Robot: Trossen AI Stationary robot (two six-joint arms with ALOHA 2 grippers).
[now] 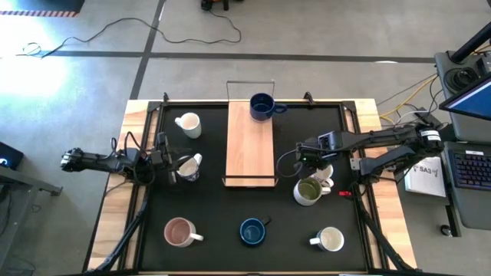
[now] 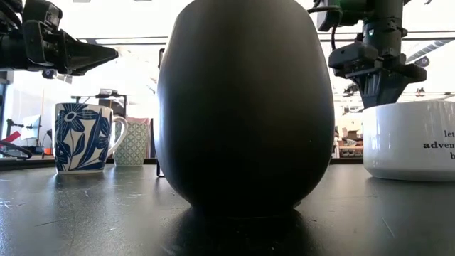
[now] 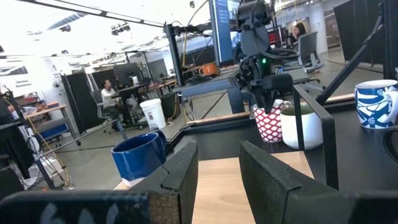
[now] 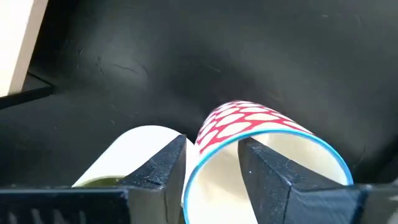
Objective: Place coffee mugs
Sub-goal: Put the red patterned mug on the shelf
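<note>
Right pincer [image 4: 211, 163] sits directly over the red-and-white patterned mug [image 4: 249, 124], fingers [image 4: 163, 163] spread and straddling its rim near the wall; not clamped. That mug has a white inside and a light blue rim edge. Just beside it, on the pincer's other flank, the olive green mug [image 1: 308, 191], cream outside, touching or nearly so.

Left pincer [image 1: 170, 165] is level above the table [image 1: 230, 207], fingers apart with nothing between them. The blue floral mug [image 1: 189, 167] is right at its tips: white body, dark blue leaf print, handle visible in the low view.

Other mugs:
- dark blue mug [image 1: 262, 106] on the wooden tray [image 1: 249, 146], at the tray's far end, well ahead of both pincers.
- green-and-white patterned mug [image 1: 188, 124] near the left pincer, toward the far edge.
- pink-inside mug [image 1: 179, 231], second dark blue mug [image 1: 252, 231] and cream mug [image 1: 330, 240] in a row along the near edge, well apart from both pincers.

Olive green mug carries black lettering, only partly readable.
</note>
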